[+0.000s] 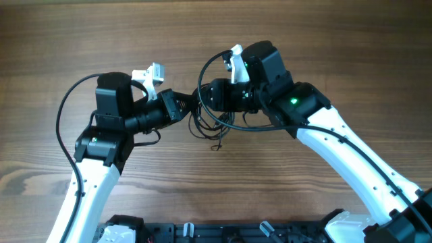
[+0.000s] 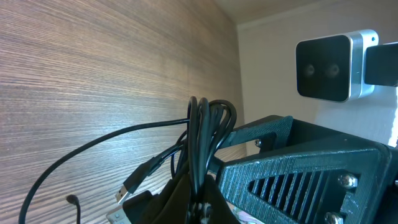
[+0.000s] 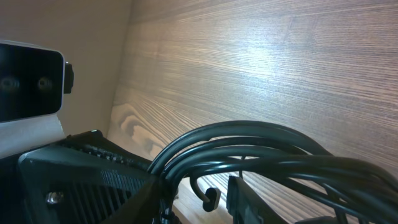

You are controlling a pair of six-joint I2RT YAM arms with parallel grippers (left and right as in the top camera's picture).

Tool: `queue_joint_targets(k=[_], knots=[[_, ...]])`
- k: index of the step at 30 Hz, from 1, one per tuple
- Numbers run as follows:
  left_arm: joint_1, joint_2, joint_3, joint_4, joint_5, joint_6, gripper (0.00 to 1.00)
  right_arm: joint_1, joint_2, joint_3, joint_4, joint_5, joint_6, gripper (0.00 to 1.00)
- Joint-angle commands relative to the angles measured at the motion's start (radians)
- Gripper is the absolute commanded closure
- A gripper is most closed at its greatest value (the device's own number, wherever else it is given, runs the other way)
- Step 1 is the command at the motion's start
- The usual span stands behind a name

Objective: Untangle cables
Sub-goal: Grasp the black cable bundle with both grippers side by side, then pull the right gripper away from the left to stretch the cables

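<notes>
Tip to tip over mid-desk (image 1: 324,40): left claw (image 1: 189,104) and right claw (image 1: 202,95), only the left clamped tight on a bundle of thin black cables (image 1: 214,127). Loose loops trail just beside the tips; a USB plug (image 2: 132,184) dangles free.

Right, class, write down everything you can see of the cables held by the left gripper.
The cables are several thin, glossy black wires, seemingly rubber-coated, gathered in a tangled bunch of loops. Only the left gripper appears to pinch the bunch mid-table. Loose strands trail down toward the wooden table, and one small plug end shows.
</notes>
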Motion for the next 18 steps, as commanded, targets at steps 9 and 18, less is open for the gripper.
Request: queue_joint_targets(k=[9,18], knots=[[-0.006,-0.018,0.016,0.027,0.078,-0.009,0.96,-0.001,0.047,0.002,-0.032,0.056,0.054,0.69],[-0.007,-0.018,0.016,0.051,-0.010,-0.065,0.96,-0.038,0.047,0.002,-0.011,0.013,0.061,0.70]])
